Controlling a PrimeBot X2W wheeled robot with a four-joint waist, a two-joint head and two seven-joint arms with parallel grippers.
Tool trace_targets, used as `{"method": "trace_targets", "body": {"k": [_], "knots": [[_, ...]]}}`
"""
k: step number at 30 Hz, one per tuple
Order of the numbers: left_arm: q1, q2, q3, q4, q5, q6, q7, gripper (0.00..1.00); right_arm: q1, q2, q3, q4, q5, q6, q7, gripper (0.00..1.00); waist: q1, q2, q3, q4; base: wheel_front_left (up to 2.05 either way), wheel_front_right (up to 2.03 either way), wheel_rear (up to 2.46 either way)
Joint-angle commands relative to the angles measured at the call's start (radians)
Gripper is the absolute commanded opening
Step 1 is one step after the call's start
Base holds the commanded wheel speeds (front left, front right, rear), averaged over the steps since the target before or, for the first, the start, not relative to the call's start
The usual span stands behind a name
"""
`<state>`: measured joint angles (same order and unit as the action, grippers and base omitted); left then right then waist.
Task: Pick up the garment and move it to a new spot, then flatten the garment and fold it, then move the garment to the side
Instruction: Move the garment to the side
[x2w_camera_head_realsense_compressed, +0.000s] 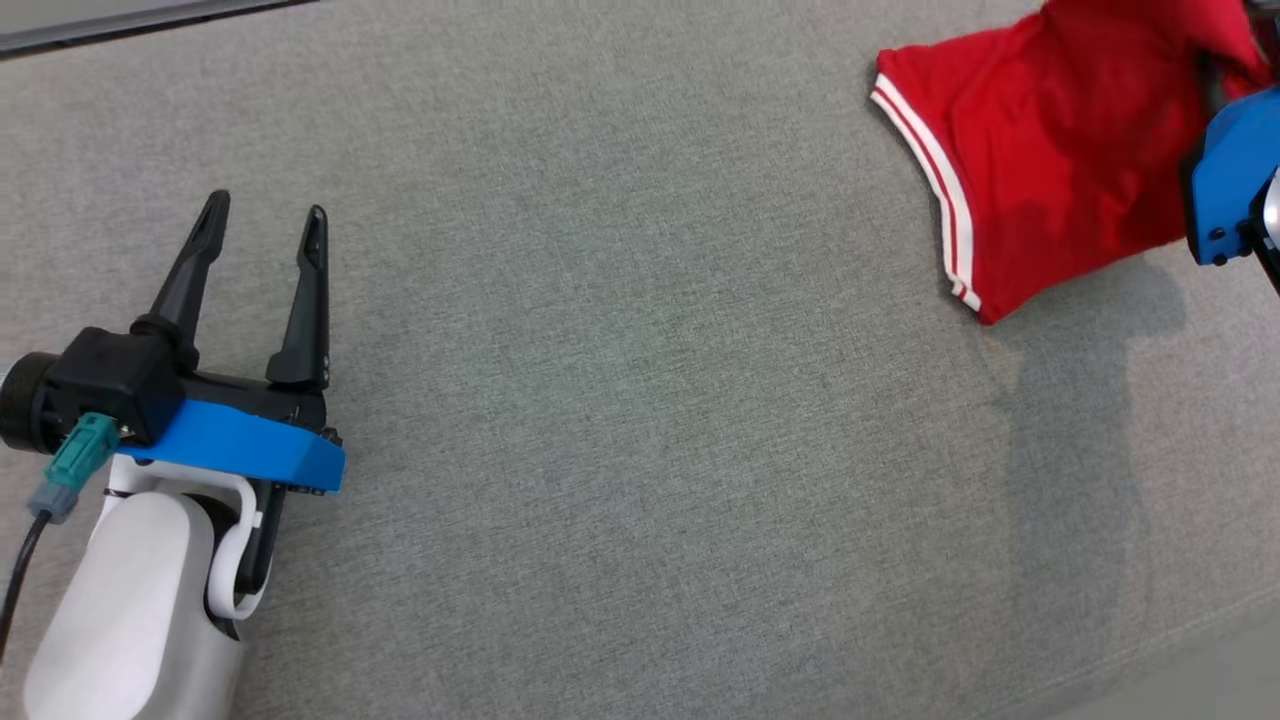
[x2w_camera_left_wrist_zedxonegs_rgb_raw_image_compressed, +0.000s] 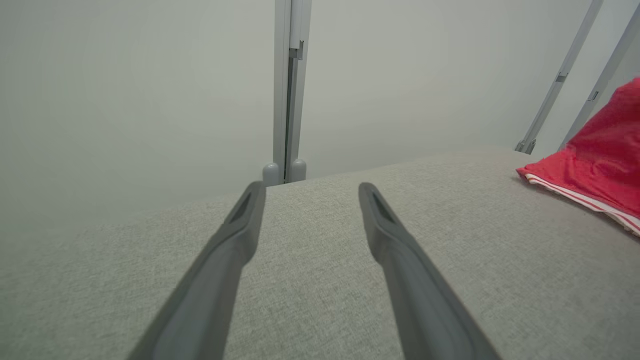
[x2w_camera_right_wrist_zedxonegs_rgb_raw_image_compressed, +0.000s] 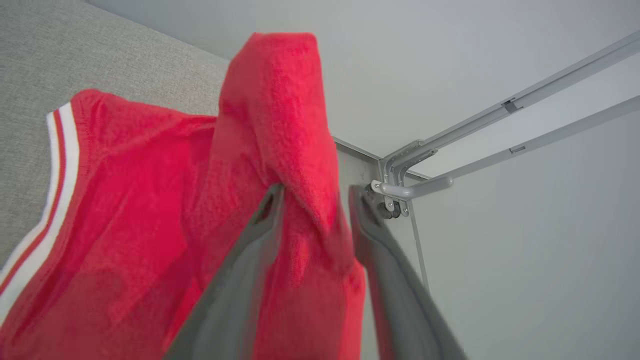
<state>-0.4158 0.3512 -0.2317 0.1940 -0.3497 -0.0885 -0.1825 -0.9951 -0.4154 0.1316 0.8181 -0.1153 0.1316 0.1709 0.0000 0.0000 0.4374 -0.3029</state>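
The garment (x2w_camera_head_realsense_compressed: 1050, 150) is red with white-striped hems and lies bunched at the far right of the grey fabric surface (x2w_camera_head_realsense_compressed: 640, 400). In the right wrist view my right gripper (x2w_camera_right_wrist_zedxonegs_rgb_raw_image_compressed: 315, 195) has its fingers parted. A raised fold of the garment (x2w_camera_right_wrist_zedxonegs_rgb_raw_image_compressed: 150, 200) hangs between them and brushes the left finger (x2w_camera_right_wrist_zedxonegs_rgb_raw_image_compressed: 260, 225). In the head view its blue mount (x2w_camera_head_realsense_compressed: 1230, 170) sits at the garment's right edge. My left gripper (x2w_camera_head_realsense_compressed: 266, 210) hovers open and empty over the left of the surface, far from the garment. The left wrist view shows that gripper (x2w_camera_left_wrist_zedxonegs_rgb_raw_image_compressed: 311, 189) and the garment's hem (x2w_camera_left_wrist_zedxonegs_rgb_raw_image_compressed: 600, 165) at the right.
The surface's far edge meets a pale wall with a grey vertical post (x2w_camera_left_wrist_zedxonegs_rgb_raw_image_compressed: 290, 90) and slanted metal rails (x2w_camera_right_wrist_zedxonegs_rgb_raw_image_compressed: 500, 110). The surface's near edge runs across the lower right corner (x2w_camera_head_realsense_compressed: 1200, 660). Wide bare cloth lies between the two grippers.
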Motion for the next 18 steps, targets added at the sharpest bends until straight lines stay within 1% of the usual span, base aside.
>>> {"method": "trace_targets", "body": {"k": [1,8,11,14,18], "knots": [[0.003,-0.002,-0.001,0.004,-0.002,0.002,-0.006,1.00,0.019,0.005,-0.013,0.007,-0.014,-0.002,-0.006,1.00,0.0000,0.0000,-0.012,0.005,0.00,0.00,0.00],[0.029,-0.019,-0.008,0.035,-0.014,0.008,-0.028,1.00,0.062,0.022,-0.068,0.036,-0.035,-0.002,-0.016,1.00,0.0000,0.0000,-0.082,0.036,0.00,0.00,0.00],[0.047,-0.034,-0.011,0.059,-0.024,0.008,-0.042,1.00,0.101,0.031,-0.082,0.042,-0.030,-0.001,-0.053,1.00,0.0000,0.0000,-0.132,0.061,0.00,0.00,0.00],[0.070,-0.052,-0.014,0.084,-0.035,0.009,-0.053,1.00,0.154,0.052,-0.098,0.032,0.006,-0.001,-0.107,1.00,0.0000,0.0000,-0.183,0.093,0.00,0.00,0.00],[0.106,-0.078,-0.019,0.120,-0.047,0.009,-0.067,1.00,0.251,0.088,-0.123,-0.013,0.090,-0.001,-0.200,1.00,0.0000,0.0000,-0.251,0.145,0.00,0.00,0.00]]}}
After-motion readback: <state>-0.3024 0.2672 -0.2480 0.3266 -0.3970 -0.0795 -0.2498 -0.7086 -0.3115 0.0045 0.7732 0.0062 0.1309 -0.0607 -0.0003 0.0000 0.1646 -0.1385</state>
